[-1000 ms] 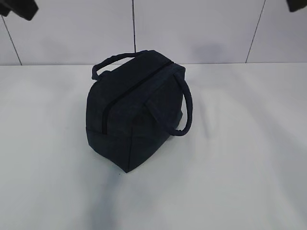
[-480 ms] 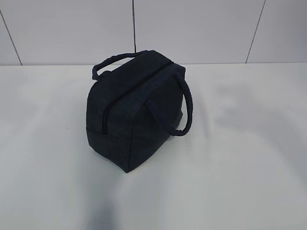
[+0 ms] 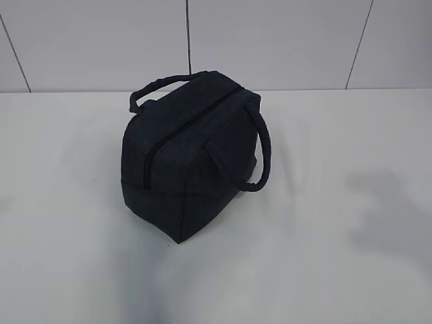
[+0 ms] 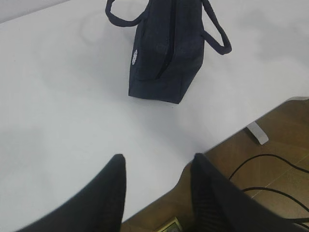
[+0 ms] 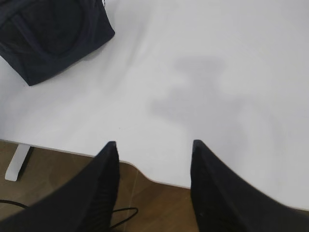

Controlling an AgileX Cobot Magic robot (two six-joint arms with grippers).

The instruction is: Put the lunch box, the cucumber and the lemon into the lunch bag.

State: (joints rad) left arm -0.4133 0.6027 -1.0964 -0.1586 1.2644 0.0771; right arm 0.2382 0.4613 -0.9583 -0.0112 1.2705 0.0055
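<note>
Lunch bag (image 4: 166,53) lies well ahead of my left gripper (image 4: 157,186), zip running away; both grippers spread, holding nothing.

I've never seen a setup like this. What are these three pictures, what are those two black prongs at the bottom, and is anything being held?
It is a two-armed robot at a white table. One picture is taken by a camera that faces the table; the other two come from cameras on the wrists. The black prongs are each arm's pincer: the left pincer and the right pincer. Both stand open and hold nothing. On the table stands a dark navy lunch bag with two loop handles, its zipper closed. No lunch box, cucumber or lemon shows in any picture.
</note>
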